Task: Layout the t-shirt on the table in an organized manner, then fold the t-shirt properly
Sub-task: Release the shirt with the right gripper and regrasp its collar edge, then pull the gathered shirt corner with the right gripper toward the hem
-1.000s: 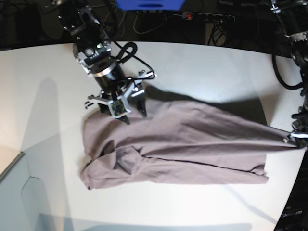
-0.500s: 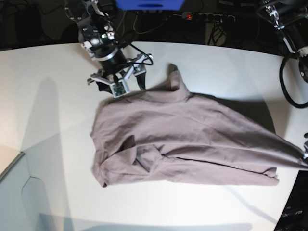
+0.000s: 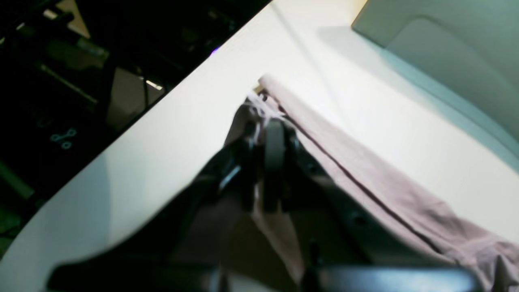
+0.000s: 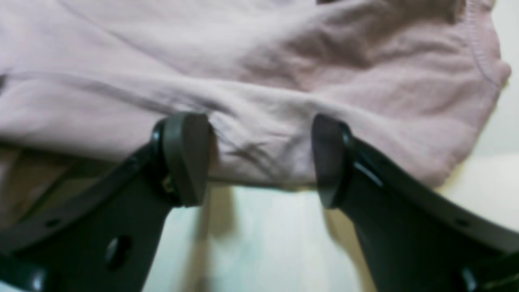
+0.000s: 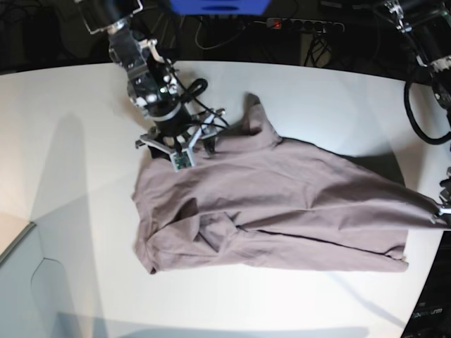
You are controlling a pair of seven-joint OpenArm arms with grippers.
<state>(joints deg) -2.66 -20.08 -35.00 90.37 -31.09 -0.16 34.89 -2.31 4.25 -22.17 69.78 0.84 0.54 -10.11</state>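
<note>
T-shirt (image 5: 282,204) rumpled on glossy white table (image 5: 63,162); left jaws pinch hem, right jaws wide.

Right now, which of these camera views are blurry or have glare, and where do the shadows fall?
Left wrist view: soft and dim, the left end effector a dark blur against the t-shirt. Right wrist view: the right end effector is out of focus, and the cloth is crisper. Base view: sharpest, with glare on the table and arm shadows at left.
</note>
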